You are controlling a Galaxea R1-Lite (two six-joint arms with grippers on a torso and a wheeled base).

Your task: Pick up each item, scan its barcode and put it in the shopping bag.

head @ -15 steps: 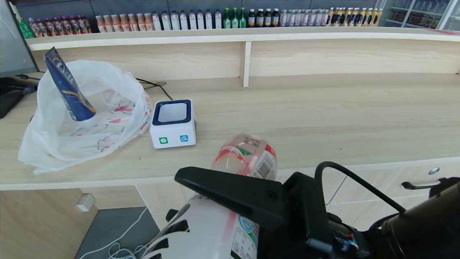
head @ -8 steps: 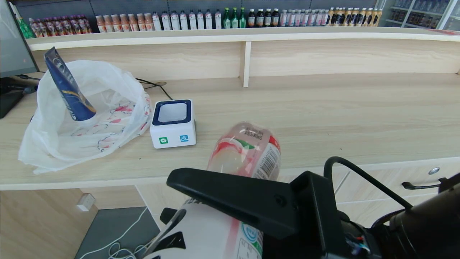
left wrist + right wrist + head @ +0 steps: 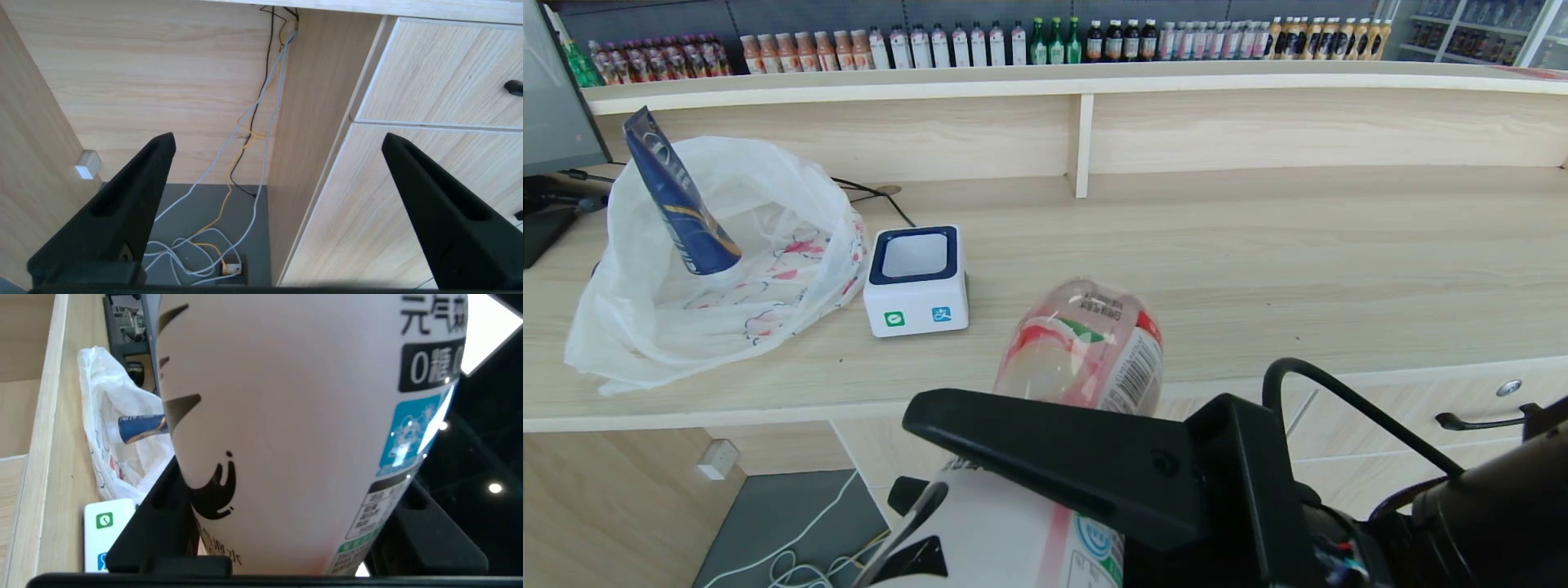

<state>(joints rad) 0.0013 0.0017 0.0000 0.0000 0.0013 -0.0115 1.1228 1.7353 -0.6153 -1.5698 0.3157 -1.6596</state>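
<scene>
black fingers of the right gripper clench a pink-and-white labelled plastic bottle; the left gripper gapes wide below the pale wooden counter.

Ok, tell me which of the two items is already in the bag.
The dark blue tube, standing tilted in the white shopping bag. The bottle is held in the right gripper, outside the bag.

Scanner just beside the open shopping bag, blue tube tilted inside; broad counter rightward.
</scene>
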